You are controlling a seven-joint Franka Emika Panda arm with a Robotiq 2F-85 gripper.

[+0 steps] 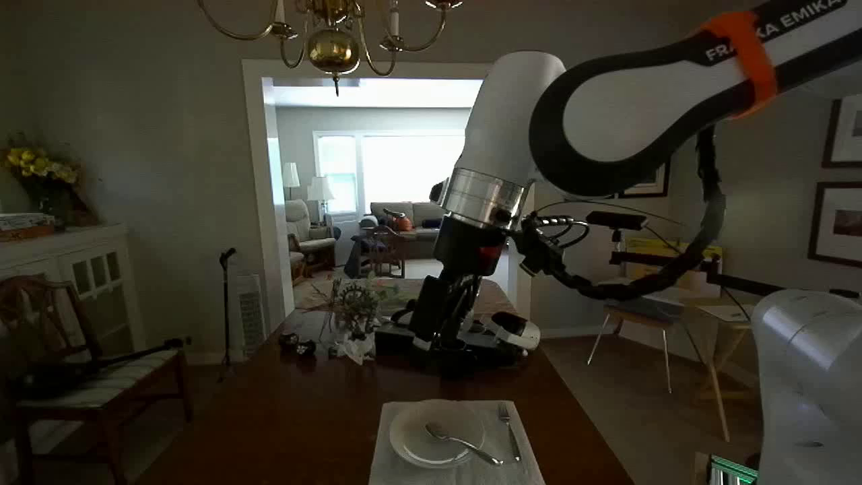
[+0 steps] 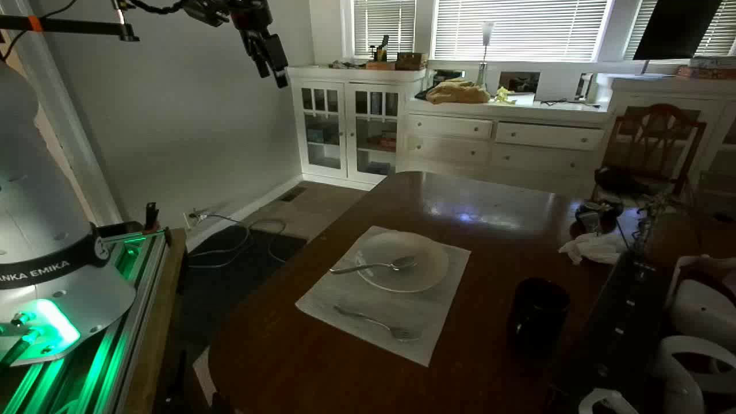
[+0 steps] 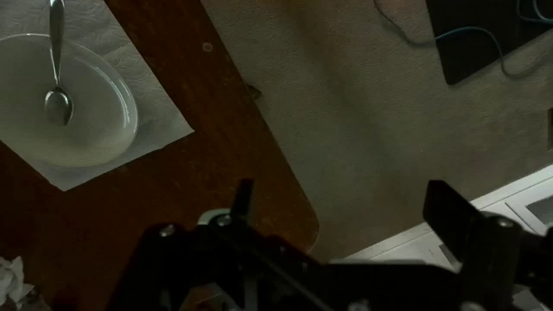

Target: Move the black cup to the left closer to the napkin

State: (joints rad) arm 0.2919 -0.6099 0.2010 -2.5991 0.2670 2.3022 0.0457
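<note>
The black cup (image 2: 537,316) stands upright on the table in an exterior view, beside the white napkin and apart from it. In an exterior view the gripper covers its area, so I cannot make it out there; it is out of the wrist view. The napkin (image 2: 333,298) lies flat on the table and shows in an exterior view (image 1: 387,465) and the wrist view (image 3: 170,123). My gripper (image 3: 341,181) is open and empty, its fingers wide apart. It hangs high, away from the cup and napkin, in an exterior view (image 2: 273,79), and also shows in an exterior view (image 1: 438,342).
A white plate (image 2: 414,276) with a spoon (image 2: 374,266) and a fork (image 2: 379,325) rest on the napkin. A long black object (image 2: 609,322) and white rounded items (image 2: 704,310) stand by the cup. Crumpled white paper (image 2: 595,247) lies near dried plants (image 1: 357,303). A chandelier (image 1: 333,50) hangs above.
</note>
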